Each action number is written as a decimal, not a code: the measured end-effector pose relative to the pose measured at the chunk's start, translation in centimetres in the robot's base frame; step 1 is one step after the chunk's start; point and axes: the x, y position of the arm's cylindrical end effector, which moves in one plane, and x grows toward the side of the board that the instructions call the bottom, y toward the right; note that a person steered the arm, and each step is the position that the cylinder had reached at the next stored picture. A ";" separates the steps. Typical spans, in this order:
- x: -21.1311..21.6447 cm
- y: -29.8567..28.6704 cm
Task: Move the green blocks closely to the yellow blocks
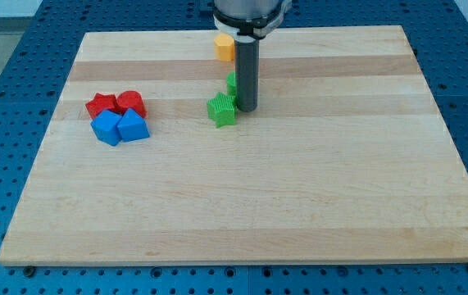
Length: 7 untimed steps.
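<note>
A green star-shaped block (222, 110) lies near the board's middle top. A second green block (231, 83) sits just above it, mostly hidden behind the rod. A yellow block (224, 47) lies near the board's top edge, partly hidden by the arm. My tip (245, 110) rests on the board just right of the green star block, touching or nearly touching it. The rod stands upright, right of the second green block.
Two red blocks (100, 105) (131, 102) and two blue blocks (106, 128) (134, 127) sit clustered at the view's left. The wooden board (250, 213) lies on a blue perforated table (12, 49).
</note>
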 end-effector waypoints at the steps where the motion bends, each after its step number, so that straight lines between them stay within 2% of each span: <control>1: 2.9 3.6; 3: 9.6 0.1; 6: 5.0 -5.5; 7: 5.0 -7.3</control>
